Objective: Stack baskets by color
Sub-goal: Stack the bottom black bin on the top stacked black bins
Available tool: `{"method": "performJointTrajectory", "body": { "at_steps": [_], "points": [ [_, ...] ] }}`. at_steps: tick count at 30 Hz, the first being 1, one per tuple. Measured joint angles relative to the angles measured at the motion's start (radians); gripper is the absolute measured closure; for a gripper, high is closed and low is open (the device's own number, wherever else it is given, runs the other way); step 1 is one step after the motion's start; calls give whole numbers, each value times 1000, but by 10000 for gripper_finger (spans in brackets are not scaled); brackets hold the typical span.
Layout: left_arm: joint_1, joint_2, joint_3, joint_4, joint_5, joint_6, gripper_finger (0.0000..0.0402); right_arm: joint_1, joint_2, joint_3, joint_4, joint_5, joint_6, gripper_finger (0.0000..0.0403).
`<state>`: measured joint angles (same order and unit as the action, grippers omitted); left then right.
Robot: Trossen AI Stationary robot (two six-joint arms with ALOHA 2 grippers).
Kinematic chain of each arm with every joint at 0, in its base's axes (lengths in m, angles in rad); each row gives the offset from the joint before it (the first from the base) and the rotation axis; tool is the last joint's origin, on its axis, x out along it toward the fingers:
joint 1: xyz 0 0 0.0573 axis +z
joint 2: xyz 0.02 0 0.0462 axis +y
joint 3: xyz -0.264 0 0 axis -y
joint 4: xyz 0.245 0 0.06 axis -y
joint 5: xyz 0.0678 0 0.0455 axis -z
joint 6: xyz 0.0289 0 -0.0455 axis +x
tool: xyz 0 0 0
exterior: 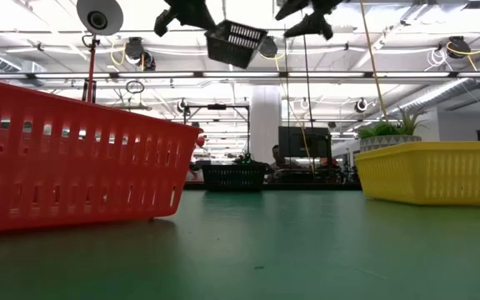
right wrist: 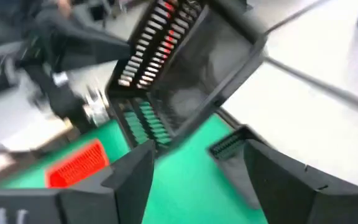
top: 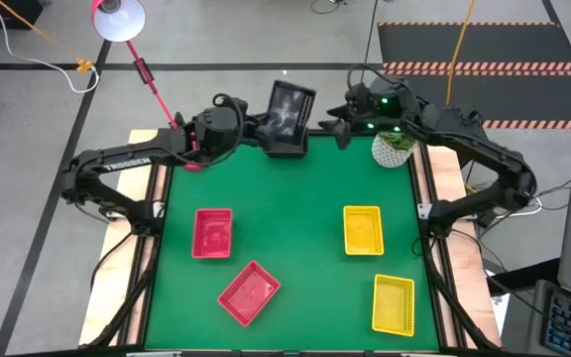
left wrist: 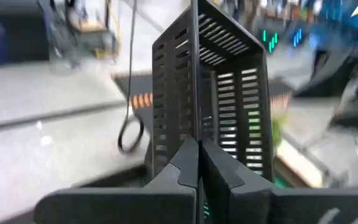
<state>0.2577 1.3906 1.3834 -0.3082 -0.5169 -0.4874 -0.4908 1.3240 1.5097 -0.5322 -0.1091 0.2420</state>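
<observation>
High view, plant pot (top: 395, 149) beside lamp (top: 119, 18)

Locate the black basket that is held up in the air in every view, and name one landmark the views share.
High view: the black basket sits at the table's far edge, centre, between both arms.
Low view: top centre, tilted, hanging above the table.
Left wrist view: centre, edge-on, pinched in the left gripper.
Right wrist view: upper centre, tilted, beyond the open right gripper.
Shared landmark: the green table mat.
</observation>
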Motion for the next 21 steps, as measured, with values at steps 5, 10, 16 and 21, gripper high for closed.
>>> {"method": "performJointTrajectory", "body": {
  "at_steps": [5,10,16,21],
  "points": [
    [73,-43,0,-111,211,-41,395,32,-77,0,-87,-39,-377,146],
    [163,-50,0,-211,518,-109,397,137,-90,0,-68,-51,-632,165],
    [210,-31,-1,-282,750,-97,397,283,-15,0,-63,-6,-878,192],
    [220,-24,0,-302,811,-102,392,362,74,0,-65,63,-984,206]
  ]
}}
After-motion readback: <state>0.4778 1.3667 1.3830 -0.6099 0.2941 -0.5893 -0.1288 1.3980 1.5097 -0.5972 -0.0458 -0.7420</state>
